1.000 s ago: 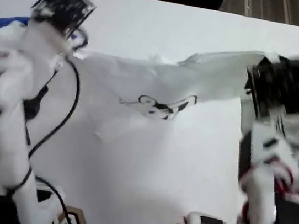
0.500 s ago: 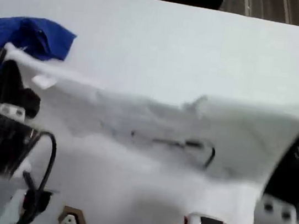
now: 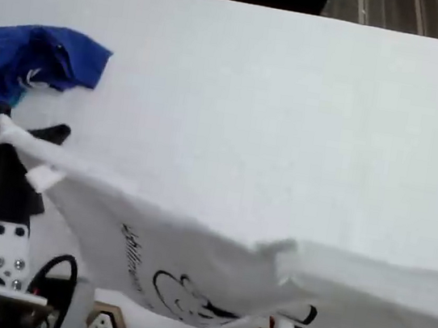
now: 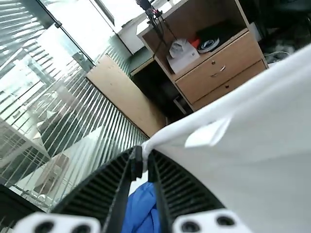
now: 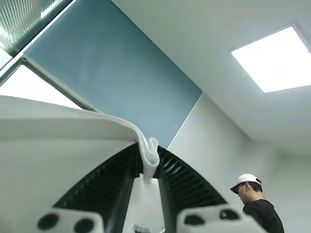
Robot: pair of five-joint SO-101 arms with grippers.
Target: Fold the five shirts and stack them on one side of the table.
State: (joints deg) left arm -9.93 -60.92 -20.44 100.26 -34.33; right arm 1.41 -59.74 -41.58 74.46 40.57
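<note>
The left gripper (image 4: 142, 164) and right gripper (image 5: 148, 170), each clamped on an edge of the white shirt (image 3: 212, 269), have lifted it off the table (image 3: 277, 99) and drawn it back. It now hangs taut between them, probably to be laid flat before folding. The blue shirt (image 3: 42, 58) lies just beyond the left gripper.
</note>
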